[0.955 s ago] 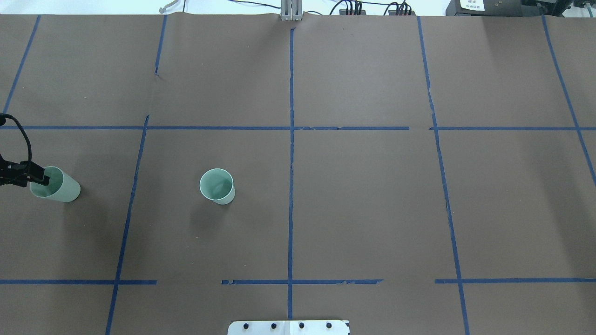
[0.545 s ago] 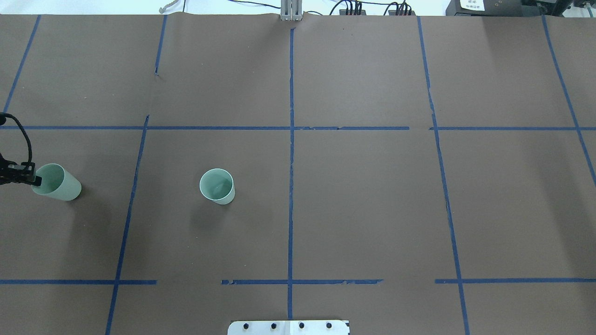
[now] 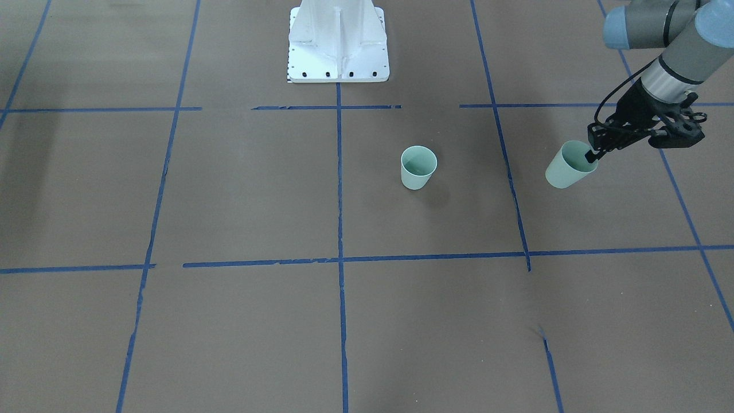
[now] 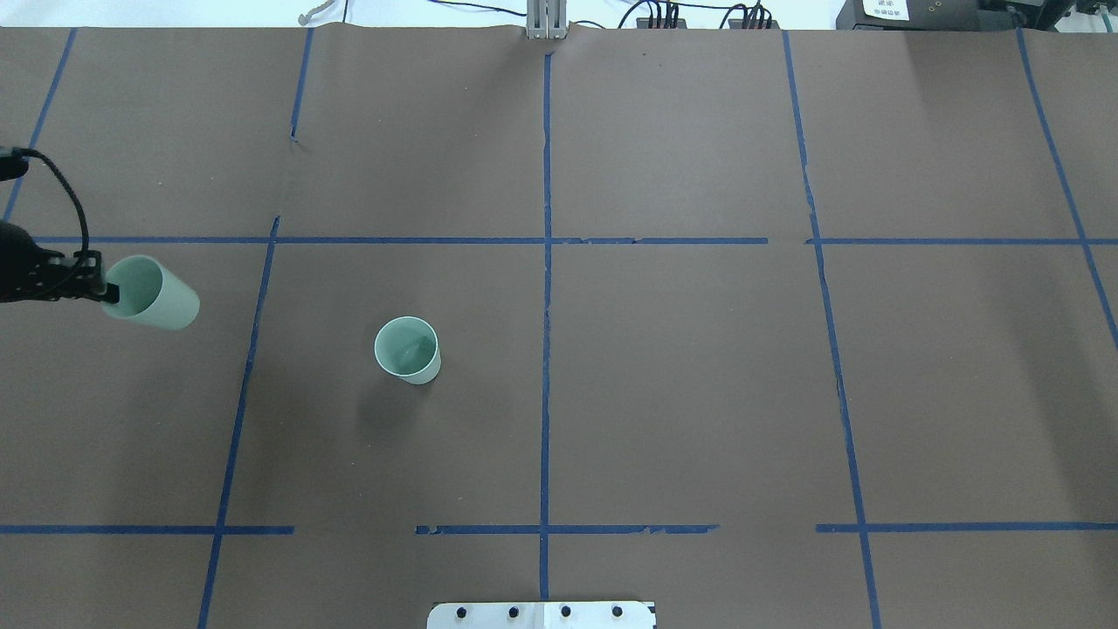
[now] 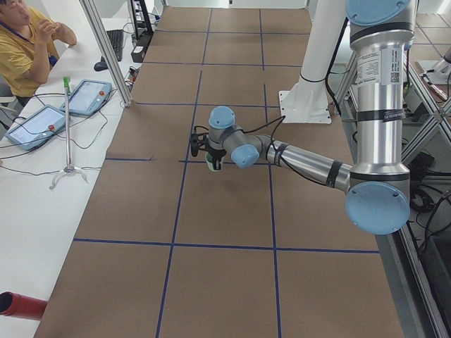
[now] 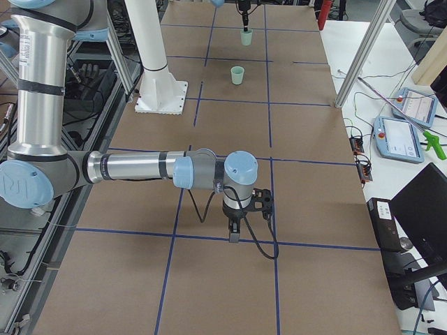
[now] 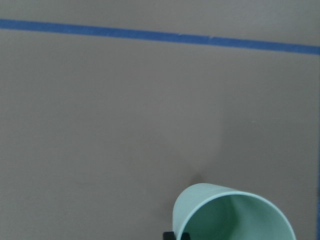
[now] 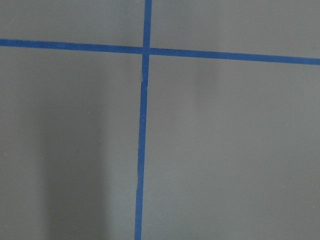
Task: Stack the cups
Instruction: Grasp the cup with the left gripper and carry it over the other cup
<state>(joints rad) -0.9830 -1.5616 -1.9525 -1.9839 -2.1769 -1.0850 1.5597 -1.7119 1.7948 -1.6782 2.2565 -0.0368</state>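
Two pale mint-green cups. One cup stands upright left of the table's middle, also in the front view and far off in the right-side view. My left gripper is shut on the rim of the other cup and holds it tilted above the table at the far left. The front view shows the gripper pinching this held cup, and the left wrist view shows the cup's rim. My right gripper shows only in the right-side view, over bare table; it is empty, but I cannot tell whether it is open or shut.
The table is brown paper with a grid of blue tape lines. The white robot base stands at the near-middle edge. An operator and tablets sit along the far side.
The left gripper has lifted its cup off the table and carried it away from the robot and slightly toward the middle. The standing cup has not moved.
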